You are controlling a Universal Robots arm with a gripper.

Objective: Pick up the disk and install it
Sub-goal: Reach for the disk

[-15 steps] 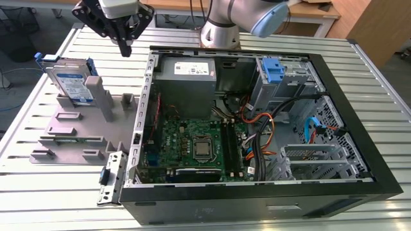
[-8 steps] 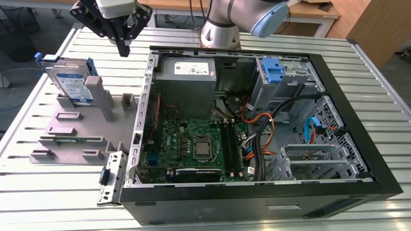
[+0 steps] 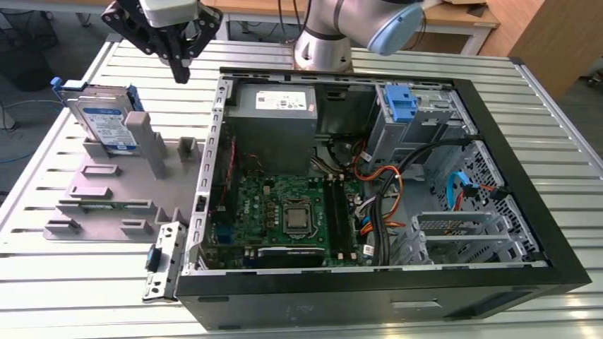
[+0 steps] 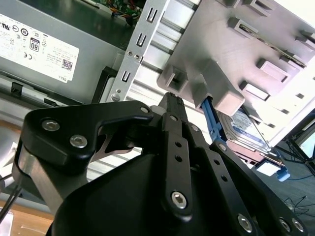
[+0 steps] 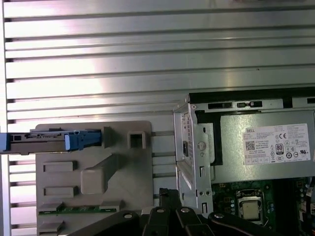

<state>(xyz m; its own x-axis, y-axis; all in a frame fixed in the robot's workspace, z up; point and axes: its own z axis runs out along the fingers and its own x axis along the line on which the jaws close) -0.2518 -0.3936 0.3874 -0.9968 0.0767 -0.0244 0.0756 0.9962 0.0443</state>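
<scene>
The gripper hangs above the slatted metal table, between the grey holder and the open computer case. Its fingertips are pressed together with nothing between them, as both wrist views show. The disk stands on its edge in a slot of the holder, at the exterior view's left, apart from the gripper. The power supply sits inside the case near the gripper's side.
</scene>
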